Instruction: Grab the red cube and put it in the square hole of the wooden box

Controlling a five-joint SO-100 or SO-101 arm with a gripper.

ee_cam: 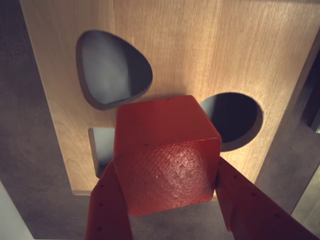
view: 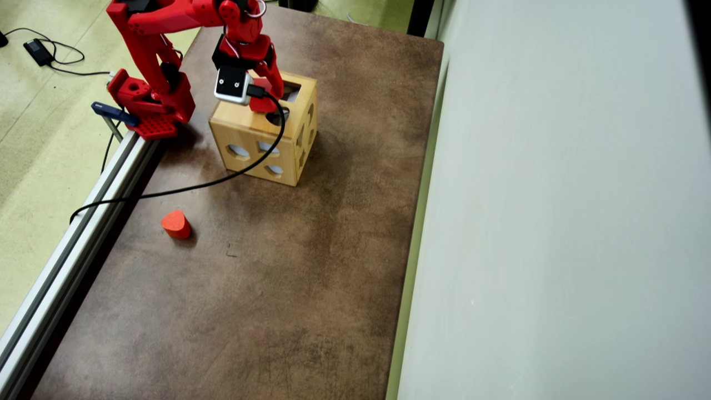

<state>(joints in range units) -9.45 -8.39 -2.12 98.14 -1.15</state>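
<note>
The red cube (ee_cam: 167, 155), clenched in the gripper (ee_cam: 167, 200), shows in both views.

The arm (view: 166, 33) is glossy red plastic throughout, with a perforated red base (view: 147, 105). A white camera module (view: 232, 84) trails a black cable (view: 222, 178). Small holes dot the claw (ee_cam: 167, 190) fingers (ee_cam: 107, 210).

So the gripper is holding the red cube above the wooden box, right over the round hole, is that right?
Not quite. The wrist view shows the gripper holding the red cube above the wooden box, but between the holes, not right over the round hole.
</note>
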